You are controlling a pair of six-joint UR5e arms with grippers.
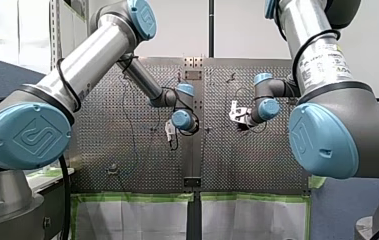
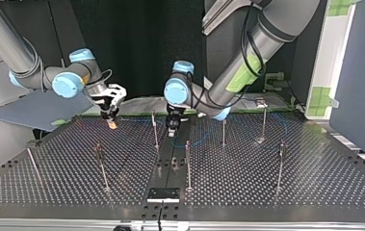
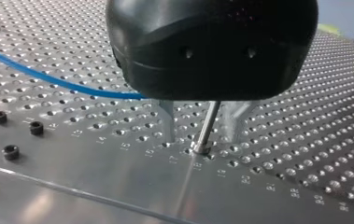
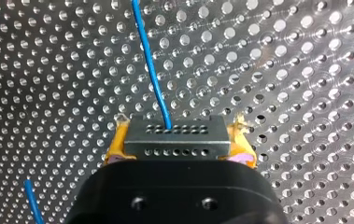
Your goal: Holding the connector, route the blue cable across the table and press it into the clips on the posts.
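- Firmly pinched between the yellow pads (image 4: 113, 151) of my right tool (image 2: 112, 122), the grey connector (image 4: 174, 135) is held over the perforated surface (image 2: 315, 178) at the upper left of the top view. The blue cable (image 4: 152, 74) runs out of its face and away ahead of the tool.
- Near the middle of the top view, my left tool (image 3: 199, 140) stands low over the surface with its metal fingers (image 3: 167, 122) spread, one to each side of a thin post (image 3: 209, 119) and apart from it. The cable sweeps in beside the tool and passes out of sight behind its black body.
- Elsewhere the cable lies in a loose curve toward the upper right of the top view, past more posts (image 2: 263, 120). Whether it already sits in any clip is too small to tell.
- By the look of it, the step in hand is bringing the line to the central post. It would go best with the connector level and the grip firm, drawing out slack gently so the cable comes taut at clip height rather than dragging on the surface.
- The spread tool looks placed to guide or press. It should bear down only once the cable lies squarely over the clip mouth, pushing straight along the post so the thin rod does not bend.
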